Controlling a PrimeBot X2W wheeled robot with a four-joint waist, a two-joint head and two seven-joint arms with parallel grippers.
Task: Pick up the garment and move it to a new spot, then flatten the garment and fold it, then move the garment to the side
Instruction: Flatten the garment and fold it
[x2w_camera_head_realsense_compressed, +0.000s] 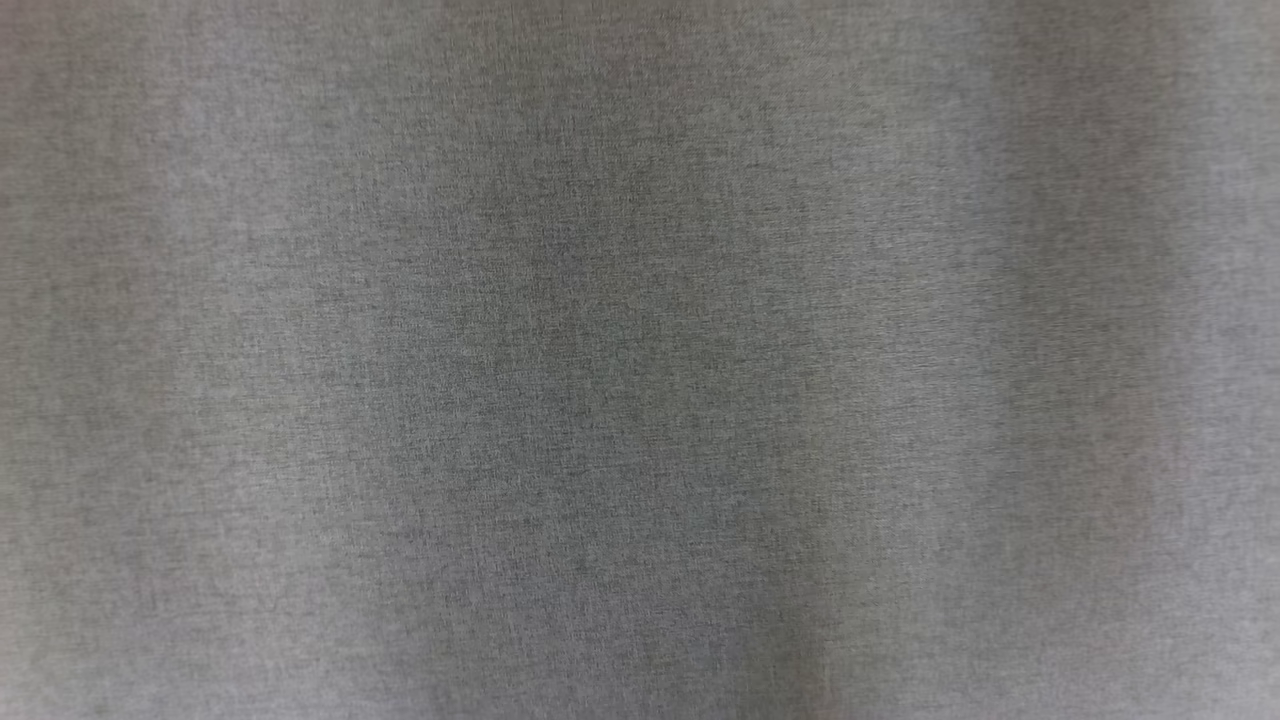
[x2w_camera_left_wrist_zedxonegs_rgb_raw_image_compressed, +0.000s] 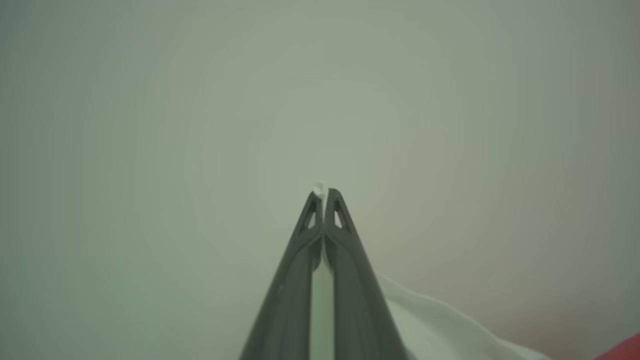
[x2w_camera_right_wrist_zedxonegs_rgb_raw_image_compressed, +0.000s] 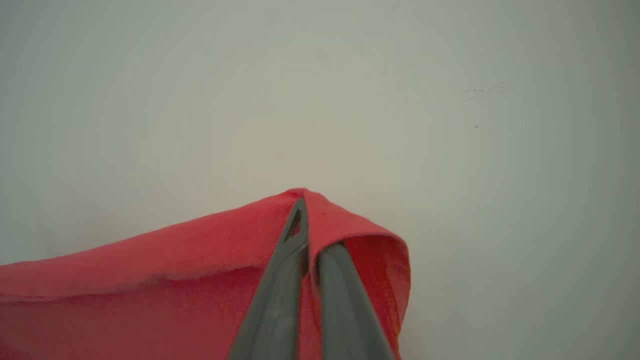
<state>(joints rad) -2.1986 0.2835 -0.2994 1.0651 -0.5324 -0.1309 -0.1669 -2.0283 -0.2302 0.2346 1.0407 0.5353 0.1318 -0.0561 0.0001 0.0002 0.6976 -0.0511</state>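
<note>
Can't tell place type: plain pale surface (x2w_camera_right_wrist_zedxonegs_rgb_raw_image_compressed: 450, 150) & grey woven cloth (x2w_camera_head_realsense_compressed: 640, 360) visible.

Both claws closed, fingers pressed together.
The left claw (x2w_camera_left_wrist_zedxonegs_rgb_raw_image_compressed: 324, 192) pinches a sliver of white cloth (x2w_camera_left_wrist_zedxonegs_rgb_raw_image_compressed: 440, 320) at its tips; the right claw (x2w_camera_right_wrist_zedxonegs_rgb_raw_image_compressed: 304, 207) nips the red garment (x2w_camera_right_wrist_zedxonegs_rgb_raw_image_compressed: 150, 270).

There are two grippers: the left gripper (x2w_camera_left_wrist_zedxonegs_rgb_raw_image_compressed: 324, 195) and the right gripper (x2w_camera_right_wrist_zedxonegs_rgb_raw_image_compressed: 303, 206). There is one red and white garment (x2w_camera_left_wrist_zedxonegs_rgb_raw_image_compressed: 435, 325) and one grey sheet (x2w_camera_head_realsense_compressed: 640, 360).
</note>
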